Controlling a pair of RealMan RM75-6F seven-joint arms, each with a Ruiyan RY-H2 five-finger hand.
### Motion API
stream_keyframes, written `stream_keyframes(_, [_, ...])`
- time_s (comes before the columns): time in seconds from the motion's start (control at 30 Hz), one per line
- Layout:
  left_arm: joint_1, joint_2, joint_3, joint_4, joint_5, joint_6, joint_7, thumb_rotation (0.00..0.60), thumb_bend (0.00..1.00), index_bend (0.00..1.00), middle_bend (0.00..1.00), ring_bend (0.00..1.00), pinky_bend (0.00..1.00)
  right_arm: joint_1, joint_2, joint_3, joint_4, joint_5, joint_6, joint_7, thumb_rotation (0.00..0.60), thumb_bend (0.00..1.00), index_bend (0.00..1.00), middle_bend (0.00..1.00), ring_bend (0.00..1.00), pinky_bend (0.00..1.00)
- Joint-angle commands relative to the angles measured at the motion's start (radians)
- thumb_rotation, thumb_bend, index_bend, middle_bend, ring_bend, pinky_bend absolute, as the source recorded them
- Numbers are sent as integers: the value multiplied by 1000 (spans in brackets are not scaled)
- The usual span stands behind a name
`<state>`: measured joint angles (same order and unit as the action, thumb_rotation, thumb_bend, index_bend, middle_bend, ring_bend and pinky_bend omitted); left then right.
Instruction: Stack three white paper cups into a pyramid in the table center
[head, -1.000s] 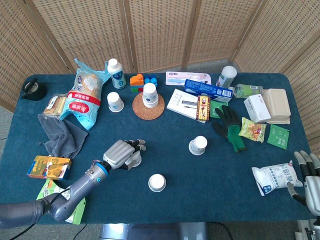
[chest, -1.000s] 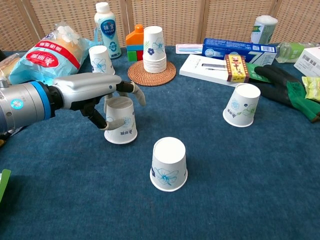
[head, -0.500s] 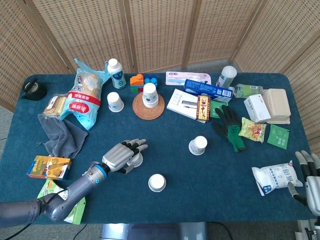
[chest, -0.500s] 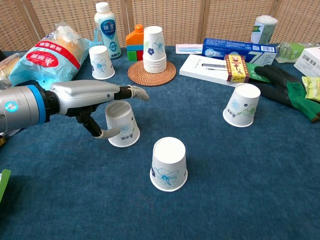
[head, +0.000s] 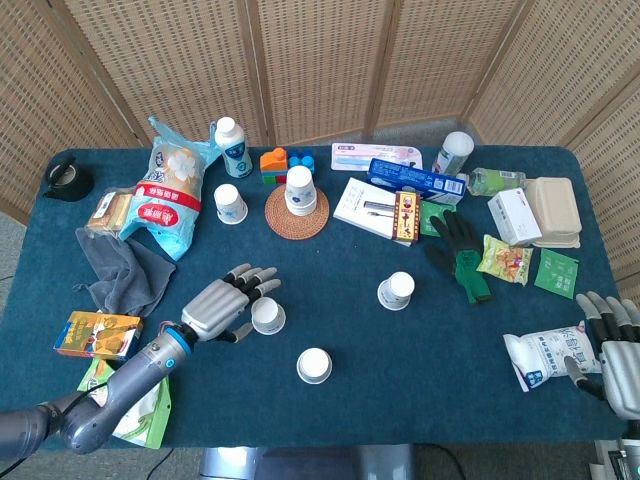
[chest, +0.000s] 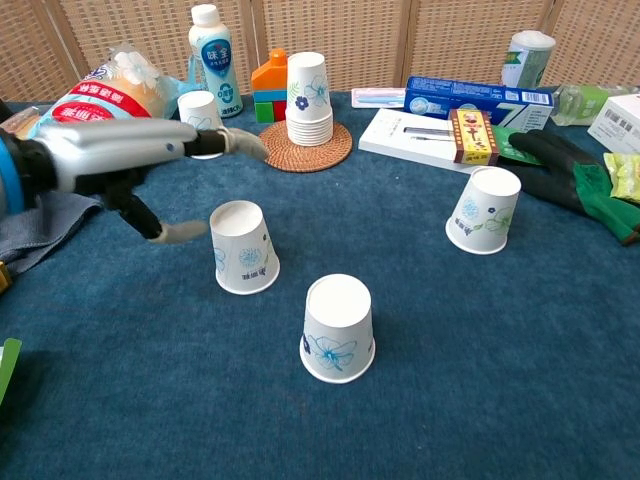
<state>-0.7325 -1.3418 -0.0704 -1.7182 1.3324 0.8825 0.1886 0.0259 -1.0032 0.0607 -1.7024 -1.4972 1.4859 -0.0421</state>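
A woven wicker folding screen (head: 320, 60) stands behind the blue-clothed table (head: 330, 420).

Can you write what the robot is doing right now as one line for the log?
left hand: open, beside upside-down cup, not touching | right hand: open, idle at table edge | pyramid: not started | other loose cups: apart

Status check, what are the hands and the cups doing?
Left hand open, beside near-left cup. Right hand open, table edge. Three cups apart, unstacked.

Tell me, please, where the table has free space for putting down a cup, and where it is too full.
Bare cloth lies between the cup beside the left hand, the near cup and the right-side cup, and along the front edge toward the white pouch. The back, around the coaster stack and boxes, is crowded.
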Motion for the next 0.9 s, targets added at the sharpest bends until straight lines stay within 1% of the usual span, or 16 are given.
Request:
stream_keyframes(0.03, [34,56,14,-46,36,49,-33,600,475,0,0,0,0,23,13,1,-11,-20,-26,23,600,357,0,0,0,17])
stream_keyframes(0.3, [102,159,49,-111,116,146,-78,600,476,0,0,0,0,102,39,7,-20,-53,-124,88,600,358,0,0,0,69])
stream_keyframes(0.43, [138,209,65,-136,138,189,-97,600,476,0,0,0,0,141,48,5,-29,-69,-175,123,600,360,0,0,0,72])
stream_keyframes(0.63, [182,250,79,-145,159,239,-123,600,476,0,0,0,0,198,59,-2,-38,-92,-249,146,600,363,0,0,0,71])
stream_keyframes(0.8, [213,269,82,-144,171,273,-149,600,476,0,0,0,0,235,64,-8,-47,-117,-285,168,600,368,1,0,0,72])
stream_keyframes(0.9, [227,286,82,-146,174,286,-166,600,475,0,0,0,0,259,66,-19,-51,-152,-304,202,600,371,3,0,0,71])
